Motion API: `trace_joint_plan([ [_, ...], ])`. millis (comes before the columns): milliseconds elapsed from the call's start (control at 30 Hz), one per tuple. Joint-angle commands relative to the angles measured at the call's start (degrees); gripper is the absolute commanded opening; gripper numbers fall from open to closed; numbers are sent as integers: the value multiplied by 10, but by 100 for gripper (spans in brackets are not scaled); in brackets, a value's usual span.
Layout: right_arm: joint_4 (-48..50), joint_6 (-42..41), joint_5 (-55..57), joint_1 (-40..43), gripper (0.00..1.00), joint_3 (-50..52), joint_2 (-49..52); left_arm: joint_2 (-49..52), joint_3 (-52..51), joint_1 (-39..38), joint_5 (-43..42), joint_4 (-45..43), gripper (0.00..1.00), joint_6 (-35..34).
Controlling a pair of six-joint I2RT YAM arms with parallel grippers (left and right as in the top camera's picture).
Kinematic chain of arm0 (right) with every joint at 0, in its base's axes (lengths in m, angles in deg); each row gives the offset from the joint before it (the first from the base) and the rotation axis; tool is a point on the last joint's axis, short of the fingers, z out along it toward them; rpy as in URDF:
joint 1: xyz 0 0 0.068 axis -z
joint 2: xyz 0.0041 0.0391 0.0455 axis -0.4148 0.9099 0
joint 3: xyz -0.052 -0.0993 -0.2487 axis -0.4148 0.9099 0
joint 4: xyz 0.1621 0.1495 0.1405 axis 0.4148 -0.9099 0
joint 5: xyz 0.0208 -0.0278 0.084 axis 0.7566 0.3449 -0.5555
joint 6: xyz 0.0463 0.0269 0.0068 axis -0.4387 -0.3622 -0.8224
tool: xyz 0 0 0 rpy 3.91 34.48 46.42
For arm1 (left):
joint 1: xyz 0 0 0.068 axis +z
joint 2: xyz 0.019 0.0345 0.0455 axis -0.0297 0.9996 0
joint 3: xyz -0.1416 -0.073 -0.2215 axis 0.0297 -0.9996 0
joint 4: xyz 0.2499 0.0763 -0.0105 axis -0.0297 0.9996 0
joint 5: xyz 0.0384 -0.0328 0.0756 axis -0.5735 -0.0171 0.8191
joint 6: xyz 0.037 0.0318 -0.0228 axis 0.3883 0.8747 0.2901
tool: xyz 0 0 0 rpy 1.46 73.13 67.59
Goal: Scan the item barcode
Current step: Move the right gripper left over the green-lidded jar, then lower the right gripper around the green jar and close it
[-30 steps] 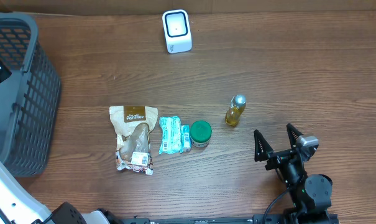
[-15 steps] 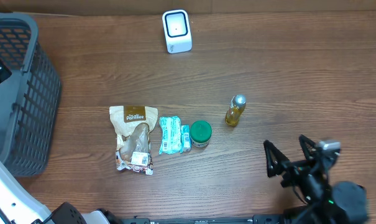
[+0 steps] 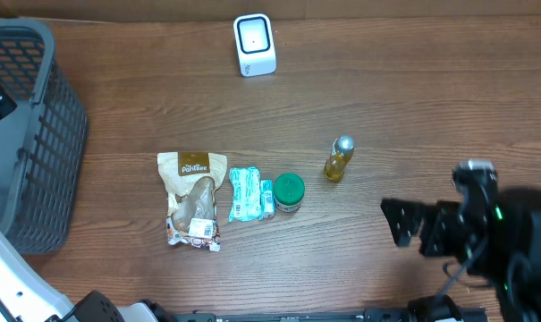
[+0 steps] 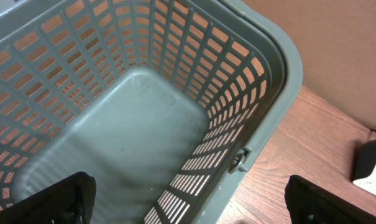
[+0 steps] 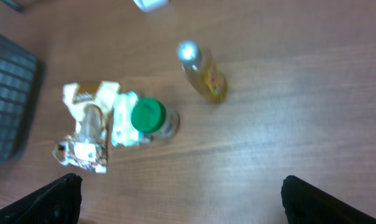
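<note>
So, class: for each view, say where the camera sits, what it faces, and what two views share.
Overhead: above the table, facing straight down on scanner, basket, bottle, green-lidded jar; right gripper shows lower right.
Left wrist: on the left arm, looking into the basket; open left gripper at bottom corners.
Right wrist: on the right arm, looking down at bottle and jar; open fingertips at bottom corners.
Shared: overhead and right wrist both show bottle and jar.

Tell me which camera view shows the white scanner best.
The overhead view: the white scanner appears whole and sharp, near the top of the picture. The left wrist view catches only its side at the right border; the right wrist view shows just a blurred corner at the top.
</note>
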Motion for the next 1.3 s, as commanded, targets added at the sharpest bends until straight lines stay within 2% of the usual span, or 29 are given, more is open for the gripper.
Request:
trace_joint_plan([
  [0, -3, 0, -12, -1, 100, -25, 65, 2, -3, -1, -6, -2, 99, -3],
  [100, -5, 0, -60, -1, 100, -24, 108, 2, -3, -1, -6, -2, 100, -3],
  [133, -3, 0, -78, -1, 95, -24, 120, 2, -3, -1, -6, -2, 100, -3],
  [200, 1, -6, -91, -1, 63, -24, 144, 2, -3, -1, -6, -2, 100, -3],
  [233, 1, -24, -85, -1, 51, -24, 153, 2, -3, -1, -6, -2, 100, -3],
  [300, 1, -85, -63, -2, 34, -24, 167, 2, -3, -1, -6, -2, 100, -3],
  [333, 2, -111, -52, -6, 29, -24, 171, 2, -3, -1, -6, -2, 99, -3],
  [367, 2, -139, -36, -13, 27, -24, 174, 2, -3, -1, -7, -2, 100, -3],
  [500, 6, -258, 42, -62, 41, -23, 186, 2, -3, -1, -6, -2, 100, -3],
  [667, 43, -337, 96, -165, 67, -17, 229, 2, -3, -1, -6, -2, 100, -3],
  [767, 68, -381, 118, -226, 76, -11, 269, 2, -3, -1, -6, -2, 100, -3],
  [800, 75, -397, 132, -248, 82, -11, 286, 2, -3, -1, -6, -2, 100, -3],
  [867, 86, -424, 165, -288, 100, -11, 321, 2, -3, -1, -6, -2, 100, -3],
  [1033, 160, -441, 185, -354, 100, -11, 411, 2, -3, -1, -6, -2, 100, -3],
  [1167, 238, -452, 107, -362, 100, -11, 462, 2, -3, -1, -6, -2, 99, -3],
  [1267, 255, -452, 104, -362, 100, -11, 487, 2, -3, -1, -6, -2, 99, -3],
])
